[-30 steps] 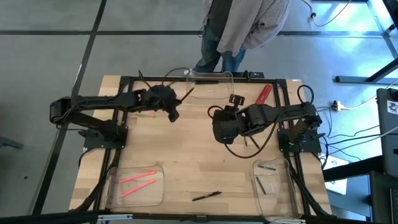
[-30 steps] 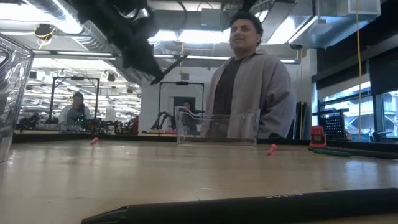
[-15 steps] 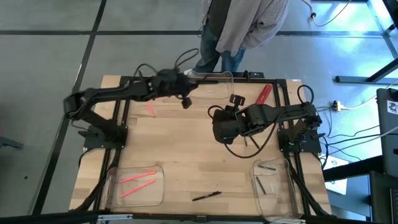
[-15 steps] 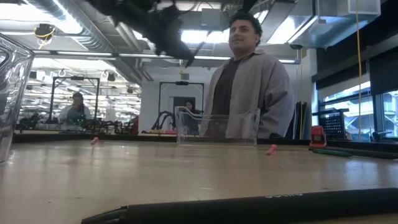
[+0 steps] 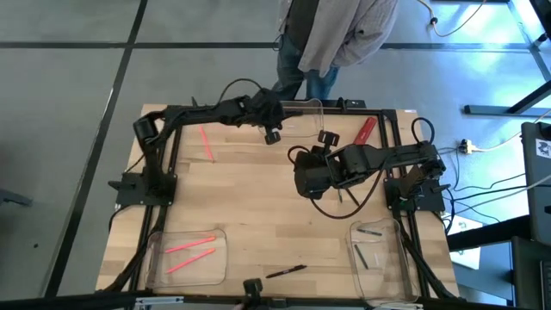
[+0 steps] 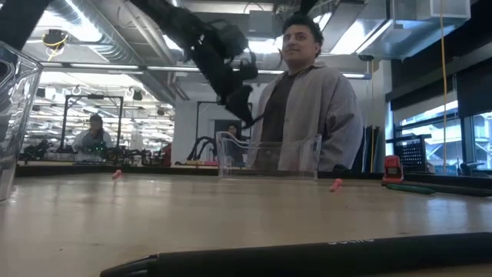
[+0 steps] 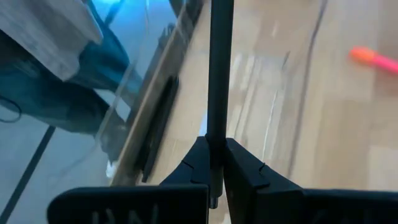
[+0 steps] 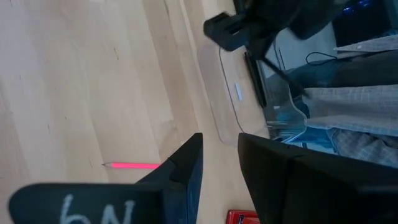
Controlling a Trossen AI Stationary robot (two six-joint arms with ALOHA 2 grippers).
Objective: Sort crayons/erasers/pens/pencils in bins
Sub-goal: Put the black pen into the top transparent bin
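One black pen (image 7: 219, 68) clamped in left jaws above far bin (image 5: 301, 116); right jaws apart; pen may overshoot rim.

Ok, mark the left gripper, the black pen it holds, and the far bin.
left gripper (image 7: 216, 163), left wrist view, between its fingertips
black pen (image 7: 219, 74), left wrist view, mid-shaft
far bin (image 6: 307, 141), low view, its clear front wall's upper edge

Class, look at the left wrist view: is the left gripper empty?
No: the left gripper is shut on a thin black stick that stands out between its fingers toward the far bin.
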